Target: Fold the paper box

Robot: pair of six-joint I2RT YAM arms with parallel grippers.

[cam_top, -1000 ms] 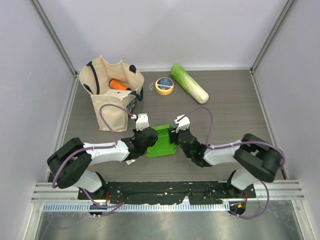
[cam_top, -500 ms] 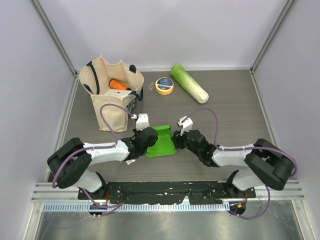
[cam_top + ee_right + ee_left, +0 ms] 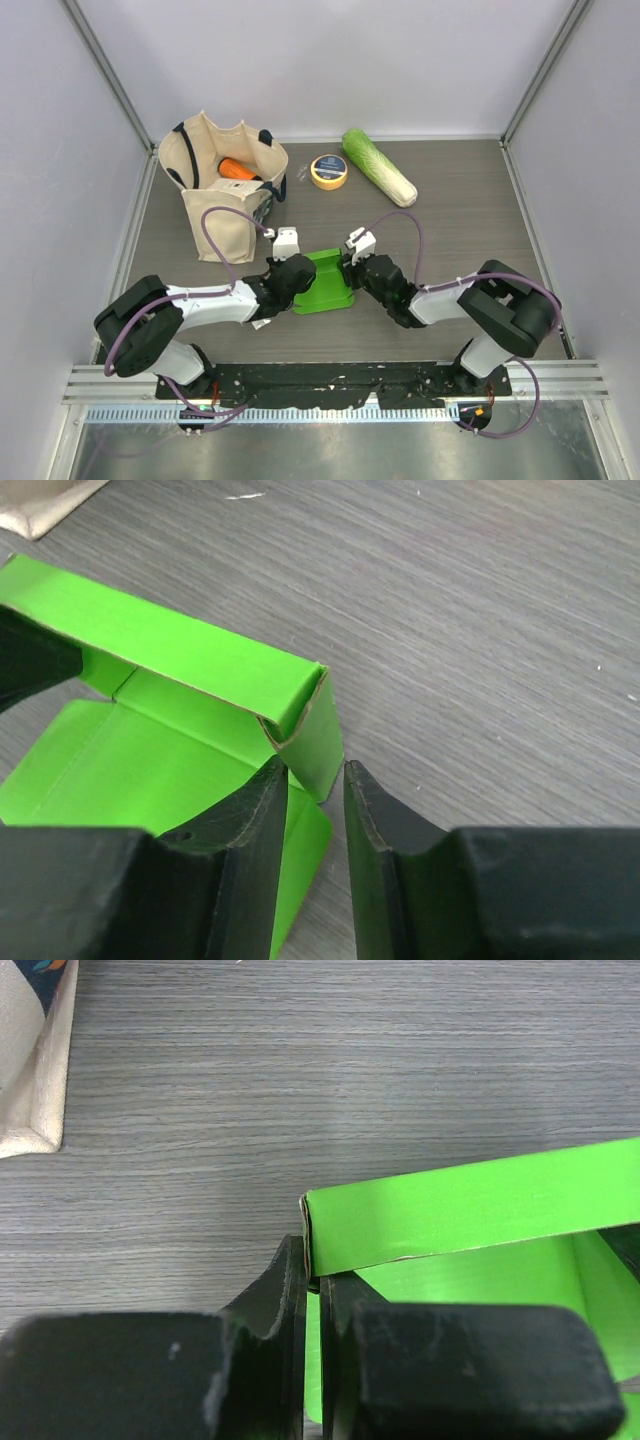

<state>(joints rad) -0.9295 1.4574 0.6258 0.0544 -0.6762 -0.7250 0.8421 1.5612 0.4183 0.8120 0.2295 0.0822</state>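
Grey wood-grain surface (image 3: pixel 470 220) lies between pale walls. You see the box (image 3: pixel 325 283) near the middle, between your two tools. It is half folded: one long wall stands up and the base lies flat. Your left tool (image 3: pixel 312 1270) is closed on the left end of that wall, with the card pinched between its jaws. Your right tool (image 3: pixel 315 775) is at the right end. Its jaws stand narrowly apart with the corner flap between them, and you cannot tell if they touch it. On the far side are a bag (image 3: pixel 225 195) at the left, then tape (image 3: pixel 329 171) and a cabbage (image 3: pixel 378 167).
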